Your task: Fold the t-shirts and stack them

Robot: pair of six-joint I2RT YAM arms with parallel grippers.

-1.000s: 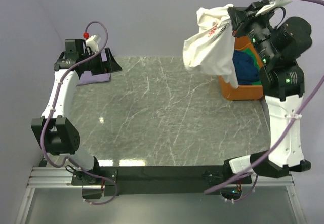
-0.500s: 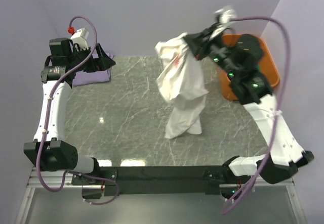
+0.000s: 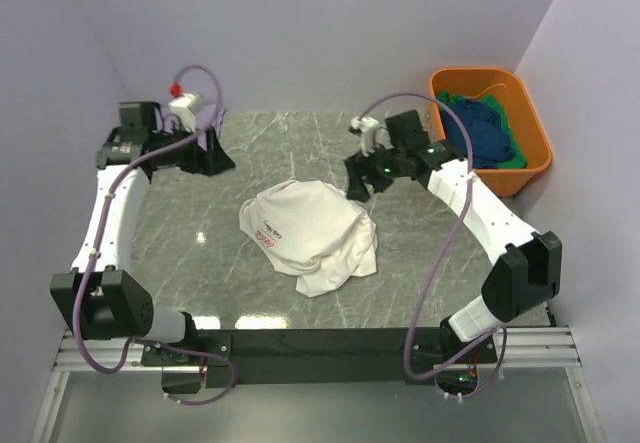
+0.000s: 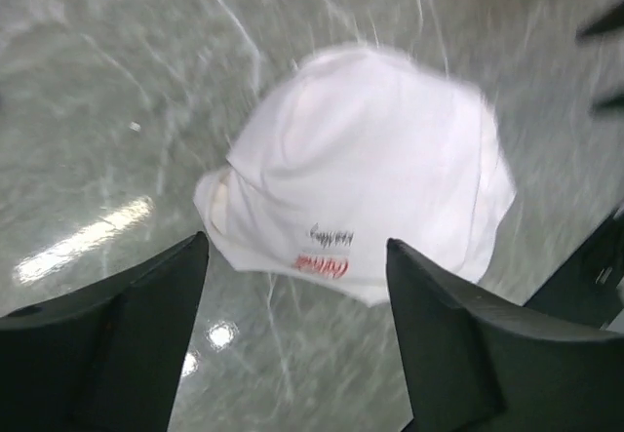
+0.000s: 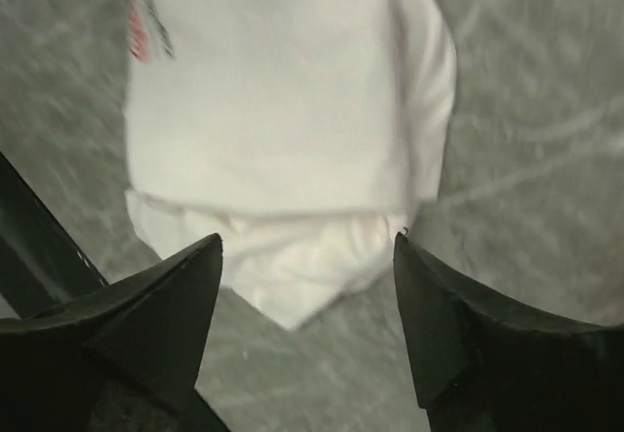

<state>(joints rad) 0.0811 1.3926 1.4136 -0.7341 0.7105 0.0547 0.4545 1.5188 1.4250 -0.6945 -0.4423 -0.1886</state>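
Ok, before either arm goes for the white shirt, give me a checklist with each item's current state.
1. The white shirt lies on the table, free of both grippers: ok.
2. It is spread flat for folding: not ok, crumpled in a heap.
3. The left gripper is open and empty: ok.
4. The right gripper is open and empty: ok.
5. Other shirts are out of the way: ok, the blue shirt sits in the orange tub.
6. Sleeves and collar located: cannot tell, hidden in the folds.
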